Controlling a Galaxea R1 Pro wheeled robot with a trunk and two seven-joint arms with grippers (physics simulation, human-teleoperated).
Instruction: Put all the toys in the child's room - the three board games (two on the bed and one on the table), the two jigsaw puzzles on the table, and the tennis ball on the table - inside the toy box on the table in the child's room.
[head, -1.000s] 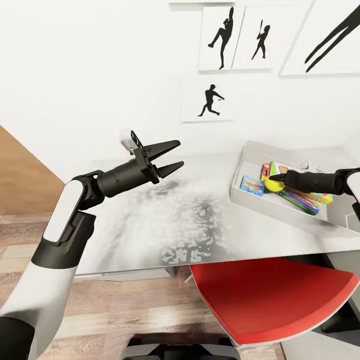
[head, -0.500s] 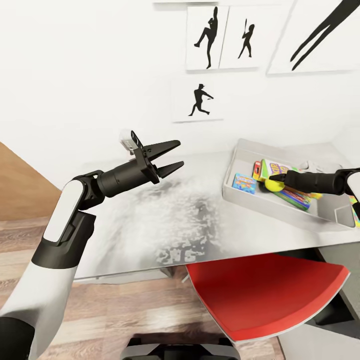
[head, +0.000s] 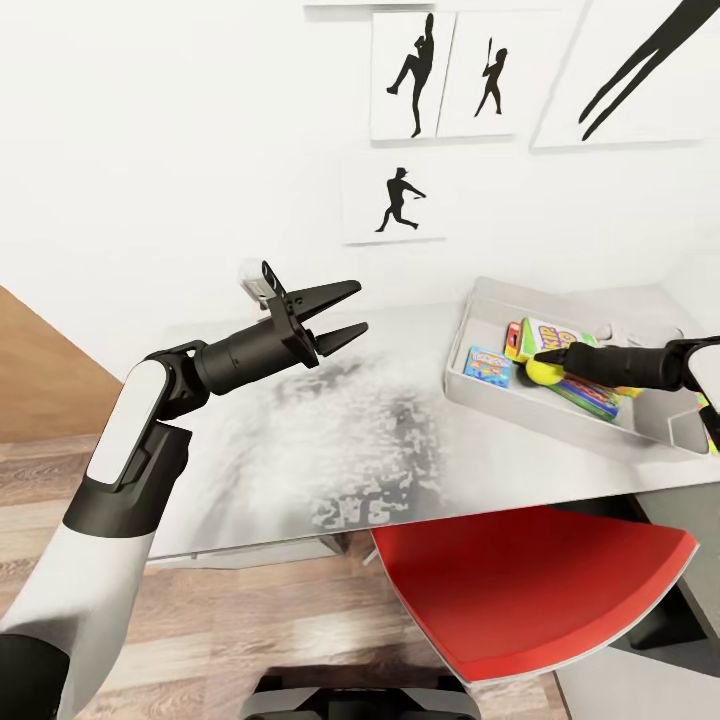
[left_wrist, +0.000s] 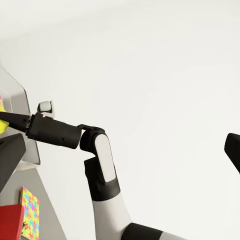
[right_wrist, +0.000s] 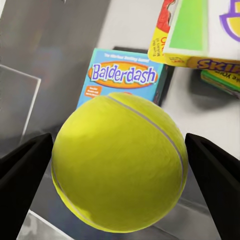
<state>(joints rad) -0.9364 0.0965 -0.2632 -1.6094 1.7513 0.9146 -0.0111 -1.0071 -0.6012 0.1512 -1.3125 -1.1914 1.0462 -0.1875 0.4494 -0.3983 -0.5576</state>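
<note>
Tennis ball (head: 544, 372): located over the inside of the toy box (head: 480, 398), next to the blue Balderdash box (head: 487, 365) and just beside the stacked yellow and green game boxes (head: 570, 375). My right gripper (head: 545, 355) sits at the ball. In the right wrist view the ball (right_wrist: 120, 162) lies between my two dark fingertips (right_wrist: 22, 175), with no daylight showing on either side, so the jaws look clamped on it.

Handling, as I judge it: light, round, with a felt skin that gives good friction. It is slightly springy and not fragile. Hold it across its widest part; any grip off that line lets it squirt out. Once let go it will roll or bounce (the sloping walls of the toy box should contain it).

My left gripper (head: 340, 316) hangs over the bare grey table (head: 330, 450), well apart from the toy box, jaws spread and holding nothing.

One jigsaw puzzle (left_wrist: 29, 212) lies on the table beyond the toy box.
</note>
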